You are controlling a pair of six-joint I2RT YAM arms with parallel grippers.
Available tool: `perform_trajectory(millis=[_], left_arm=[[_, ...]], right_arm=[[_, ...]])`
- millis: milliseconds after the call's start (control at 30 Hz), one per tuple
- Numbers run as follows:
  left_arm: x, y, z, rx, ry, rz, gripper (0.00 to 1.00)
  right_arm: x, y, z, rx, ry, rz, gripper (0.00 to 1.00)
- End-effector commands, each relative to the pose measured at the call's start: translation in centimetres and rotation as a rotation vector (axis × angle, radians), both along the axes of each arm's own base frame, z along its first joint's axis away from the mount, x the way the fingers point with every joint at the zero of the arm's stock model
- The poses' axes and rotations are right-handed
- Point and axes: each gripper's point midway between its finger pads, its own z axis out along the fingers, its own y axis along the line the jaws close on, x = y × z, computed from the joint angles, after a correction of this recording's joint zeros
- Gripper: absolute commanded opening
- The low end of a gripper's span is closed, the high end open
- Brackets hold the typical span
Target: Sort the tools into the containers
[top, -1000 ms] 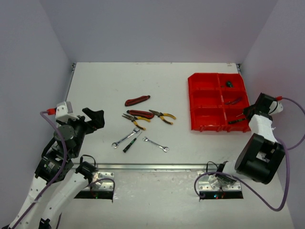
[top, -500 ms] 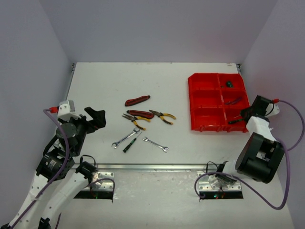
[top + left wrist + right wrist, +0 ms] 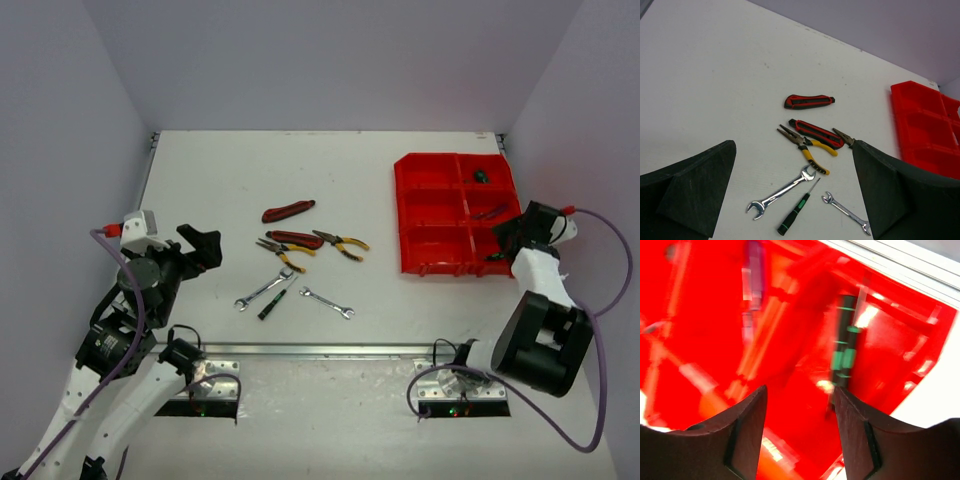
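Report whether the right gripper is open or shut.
Open: the right gripper shows its fingers spread, nothing between them, only the tray beyond.

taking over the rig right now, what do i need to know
Left end effector: open, empty, hovering left of the loose tools.
Right end effector: open, empty, above the near-right compartment of the bright red plastic divided tray.
Done: at least four small tools lie in the tray's right column, among them a black screwdriver with green bands.
Left: seven on the white table: two silver wrenches, two yellow-black pliers, two red-black handled tools, one green-black screwdriver.
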Motion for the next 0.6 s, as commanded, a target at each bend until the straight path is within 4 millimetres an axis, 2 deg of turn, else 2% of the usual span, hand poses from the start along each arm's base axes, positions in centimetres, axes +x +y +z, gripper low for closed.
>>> perform_trajectory(millis=[0, 33, 67, 100, 167, 200, 233, 333, 400, 500, 567], left_arm=[[0.2, -0.4, 1.2, -0.016, -0.043, -0.015, 1.0], [0.2, -0.4, 1.1, -0.014, -0.041, -0.013, 1.0], [0.3, -0.3, 1.1, -0.012, -0.038, -0.01, 1.0], [0.3, -0.3, 1.0, -0.011, -0.037, -0.008, 1.0], [0.3, -0.2, 1.0, -0.011, -0.035, -0.002, 1.0], [0.3, -0.2, 1.0, -0.01, -0.032, 0.001, 1.0], [0.3, -0.1, 0.9, -0.01, -0.029, 0.007, 1.0], [0.4, 0.3, 0.7, -0.009, -0.017, 0.034, 1.0], [0.7, 0.1, 0.5, -0.005, -0.005, 0.031, 1.0], [1.5, -1.0, -0.2, 0.014, 0.046, -0.009, 1.0], [2.2, -3.1, -1.4, 0.025, 0.16, -0.092, 1.0]], right_arm=[[3.6, 2.5, 8.2, -0.11, -0.173, 0.174, 0.64], [4.2, 3.8, 9.6, -0.137, -0.194, 0.233, 0.66], [4.9, 6.5, 11.9, -0.188, -0.231, 0.348, 0.72], [5.2, 8.2, 13.5, -0.212, -0.252, 0.411, 0.77], [5.4, 10.7, 14.8, -0.237, -0.268, 0.506, 0.87], [5.3, 13.4, 15.7, -0.236, -0.28, 0.592, 0.99], [5.1, 15.6, 15.8, -0.236, -0.277, 0.663, 0.99], [3.1, 24.2, 14.2, -0.254, -0.233, 0.935, 0.99], [1.2, 28.5, 12.1, -0.274, -0.181, 1.082, 0.99], [-2.3, 32.7, 9.2, -0.302, -0.102, 1.266, 0.99], [-4.4, 33.9, 7.9, -0.285, -0.082, 1.357, 0.99]])
